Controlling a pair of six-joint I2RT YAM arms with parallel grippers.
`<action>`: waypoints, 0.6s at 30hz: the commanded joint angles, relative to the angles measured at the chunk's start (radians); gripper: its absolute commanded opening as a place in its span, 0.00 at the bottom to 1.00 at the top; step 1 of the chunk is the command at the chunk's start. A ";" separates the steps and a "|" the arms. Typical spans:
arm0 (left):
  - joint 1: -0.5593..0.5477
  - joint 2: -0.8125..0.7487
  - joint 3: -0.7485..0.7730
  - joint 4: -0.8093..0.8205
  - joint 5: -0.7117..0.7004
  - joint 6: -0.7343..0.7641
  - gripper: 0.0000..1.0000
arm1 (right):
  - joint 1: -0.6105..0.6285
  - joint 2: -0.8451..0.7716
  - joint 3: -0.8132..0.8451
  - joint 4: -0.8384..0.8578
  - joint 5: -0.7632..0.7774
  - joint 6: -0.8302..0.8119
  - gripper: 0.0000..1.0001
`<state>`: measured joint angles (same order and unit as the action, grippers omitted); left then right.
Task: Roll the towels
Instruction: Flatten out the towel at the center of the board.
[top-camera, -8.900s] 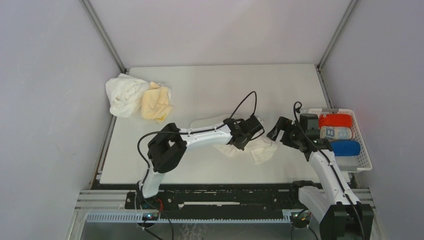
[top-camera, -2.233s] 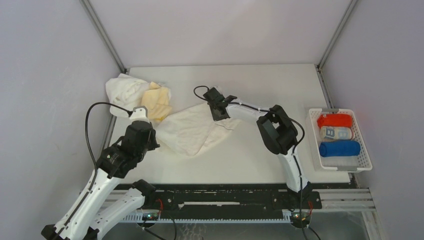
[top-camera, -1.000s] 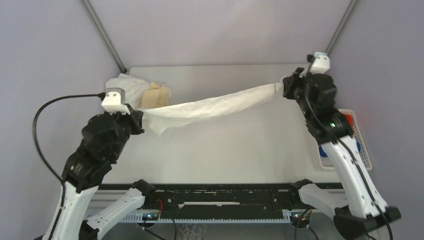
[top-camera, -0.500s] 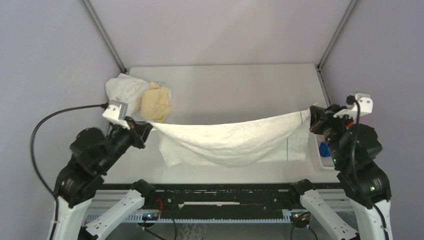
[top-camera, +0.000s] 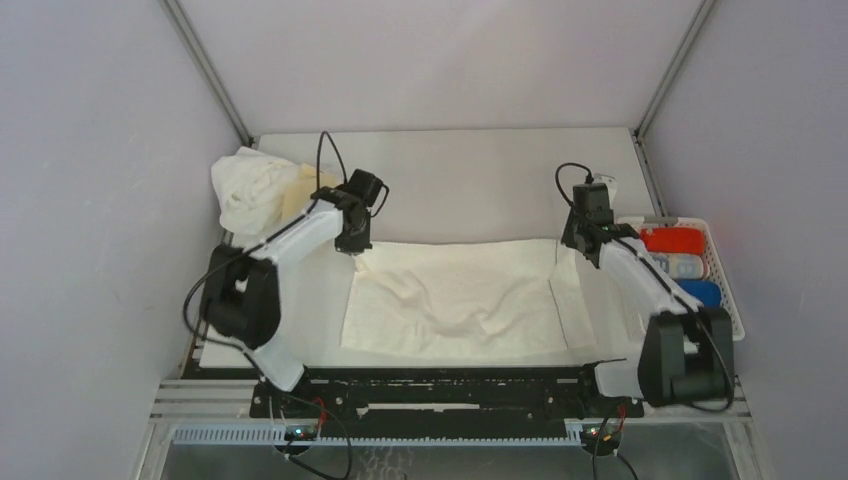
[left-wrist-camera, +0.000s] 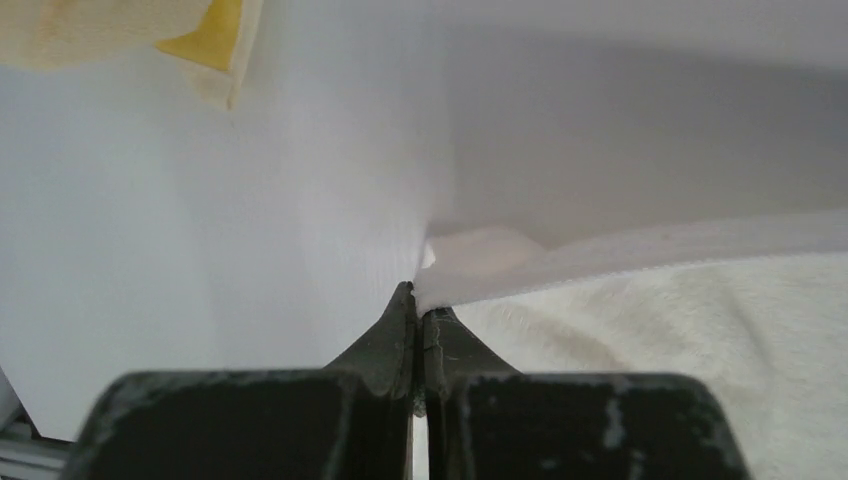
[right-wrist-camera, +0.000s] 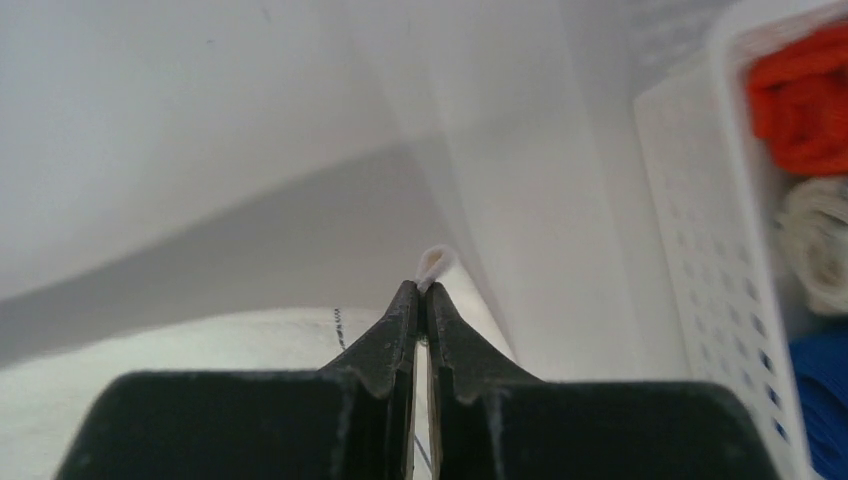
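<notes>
A white towel (top-camera: 455, 300) is spread over the table's near half, its far edge held up, with a few wrinkles in its middle. My left gripper (top-camera: 357, 246) is shut on its far left corner, and the wrist view shows the hem (left-wrist-camera: 600, 260) pinched at the tips of that gripper (left-wrist-camera: 420, 305). My right gripper (top-camera: 570, 247) is shut on the far right corner; a small loop of cloth (right-wrist-camera: 434, 263) pokes out past its tips (right-wrist-camera: 422, 292). A crumpled white towel (top-camera: 248, 186) and a pale yellow one (top-camera: 303, 185) lie at the far left, the yellow one (left-wrist-camera: 215, 30) partly behind my left arm.
A white slatted basket (top-camera: 704, 327) stands at the right edge, close to my right gripper. It holds a red roll (top-camera: 670, 240), a light patterned roll (top-camera: 678, 266) and a blue roll (top-camera: 702, 293). The basket wall (right-wrist-camera: 700, 230) shows in the right wrist view.
Half a second ago the towel hung in the air between the two raised grippers. Both arms have come down and it is now spread over the table, its far edge held up, corners still gripped.
</notes>
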<state>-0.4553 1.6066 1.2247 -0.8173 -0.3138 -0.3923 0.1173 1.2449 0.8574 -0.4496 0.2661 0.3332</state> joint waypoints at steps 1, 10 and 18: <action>0.064 0.180 0.191 0.029 -0.040 -0.026 0.00 | -0.053 0.192 0.048 0.283 -0.059 0.021 0.00; 0.110 0.419 0.437 0.037 -0.044 0.029 0.00 | -0.135 0.577 0.361 0.226 -0.209 -0.032 0.00; 0.168 0.506 0.557 -0.016 -0.091 0.034 0.15 | -0.186 0.720 0.566 0.094 -0.223 -0.009 0.13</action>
<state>-0.3141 2.0968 1.7073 -0.7979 -0.3454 -0.3717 -0.0467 1.9404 1.3365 -0.2970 0.0460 0.3187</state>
